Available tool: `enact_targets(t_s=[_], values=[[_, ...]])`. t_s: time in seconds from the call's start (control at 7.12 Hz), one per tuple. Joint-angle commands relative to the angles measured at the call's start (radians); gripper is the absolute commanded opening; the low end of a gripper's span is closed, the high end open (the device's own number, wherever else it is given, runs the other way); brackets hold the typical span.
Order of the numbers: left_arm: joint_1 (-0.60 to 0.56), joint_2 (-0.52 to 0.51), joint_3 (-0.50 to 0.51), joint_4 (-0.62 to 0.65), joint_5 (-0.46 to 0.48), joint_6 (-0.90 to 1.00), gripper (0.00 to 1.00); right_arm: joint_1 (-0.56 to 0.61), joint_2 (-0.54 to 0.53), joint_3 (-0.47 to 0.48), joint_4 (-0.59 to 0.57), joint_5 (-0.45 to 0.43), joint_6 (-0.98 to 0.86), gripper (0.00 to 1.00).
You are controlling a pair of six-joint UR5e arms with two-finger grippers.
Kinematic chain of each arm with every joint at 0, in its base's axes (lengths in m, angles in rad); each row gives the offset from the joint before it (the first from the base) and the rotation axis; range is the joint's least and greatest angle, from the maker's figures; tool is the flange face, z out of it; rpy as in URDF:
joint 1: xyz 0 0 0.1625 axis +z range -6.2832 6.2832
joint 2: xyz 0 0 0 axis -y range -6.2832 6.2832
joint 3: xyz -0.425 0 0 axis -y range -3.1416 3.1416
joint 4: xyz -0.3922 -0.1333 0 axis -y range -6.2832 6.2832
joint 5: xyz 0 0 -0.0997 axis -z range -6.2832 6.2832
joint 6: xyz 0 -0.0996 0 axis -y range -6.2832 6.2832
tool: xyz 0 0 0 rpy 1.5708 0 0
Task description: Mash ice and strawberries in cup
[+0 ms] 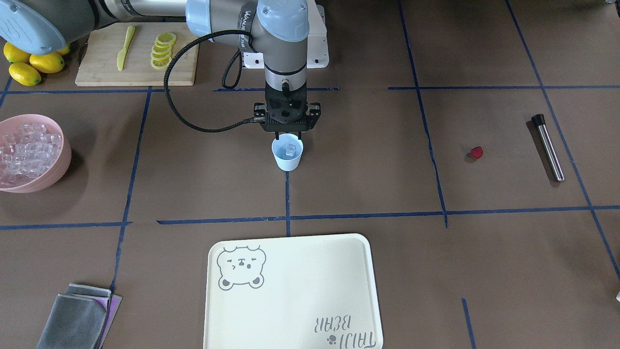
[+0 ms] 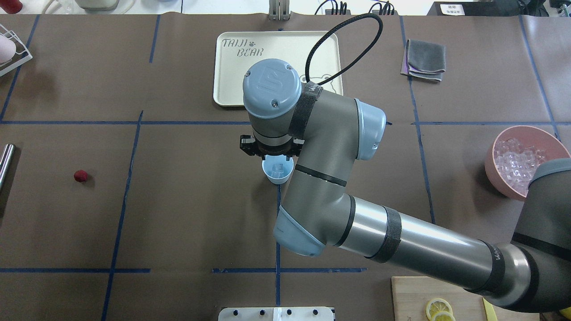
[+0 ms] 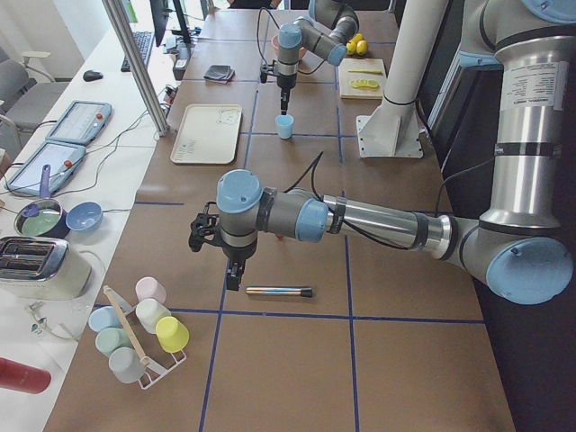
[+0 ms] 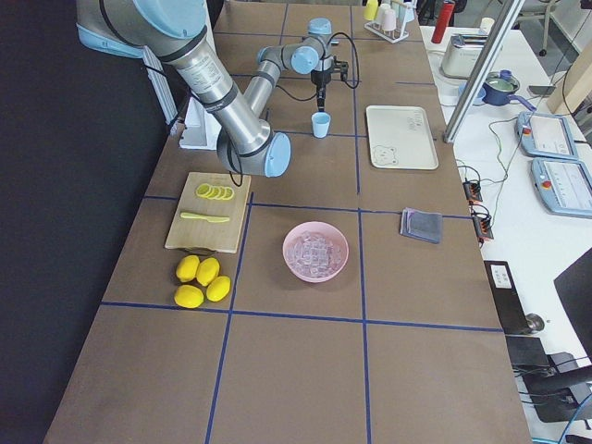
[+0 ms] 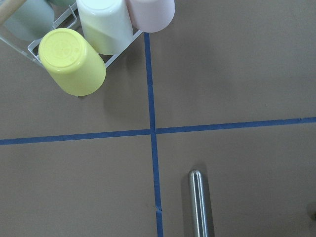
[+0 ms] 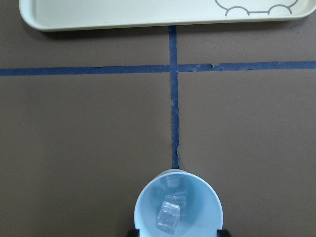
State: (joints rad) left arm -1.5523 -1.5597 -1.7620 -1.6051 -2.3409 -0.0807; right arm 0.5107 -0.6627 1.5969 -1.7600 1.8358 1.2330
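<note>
Bear tray (image 1: pixel 300 291), cup (image 1: pixel 287 160) below right hand (image 1: pixel 288 134), strawberry (image 1: pixel 476 153) well apart

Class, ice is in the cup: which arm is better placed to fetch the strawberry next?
Left, likely. The strawberry lies on the robot's left side, near the left tool; the right tool hangs over the cup at mid-table.

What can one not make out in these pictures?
- Left gripper: it shows only in the exterior left view, small and dark, so I cannot tell whether its jaws are open or shut.
- Ice in the cup: in the right wrist view the clear cubes overlap, so no count is possible.
- Metal rod: the bottom edge of the left wrist view cuts it off.
- Strawberry: it is too small in the front-facing view to tell whether it is whole or cut.
</note>
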Motion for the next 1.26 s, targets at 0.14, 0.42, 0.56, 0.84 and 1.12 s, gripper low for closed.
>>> enact_targets(t_s=[0.14,0.42,0.56,0.84,1.12], values=[[0.118,0.001,-0.034,-0.054,0.005,-0.161,1.00,0.018,-0.008,0.037,-0.003,0.000,-0.001,0.99],[0.231,0.018,-0.053,-0.232,0.032,-0.448,1.00,0.070,-0.021,0.061,-0.009,0.014,-0.021,0.99],[0.333,0.055,-0.066,-0.353,0.128,-0.602,1.00,0.103,-0.066,0.107,-0.009,0.019,-0.035,0.99],[0.504,0.082,-0.140,-0.398,0.248,-0.822,1.00,0.202,-0.200,0.210,-0.009,0.090,-0.198,0.99],[0.720,0.083,-0.166,-0.455,0.430,-1.044,1.00,0.271,-0.291,0.262,-0.004,0.109,-0.344,0.99]])
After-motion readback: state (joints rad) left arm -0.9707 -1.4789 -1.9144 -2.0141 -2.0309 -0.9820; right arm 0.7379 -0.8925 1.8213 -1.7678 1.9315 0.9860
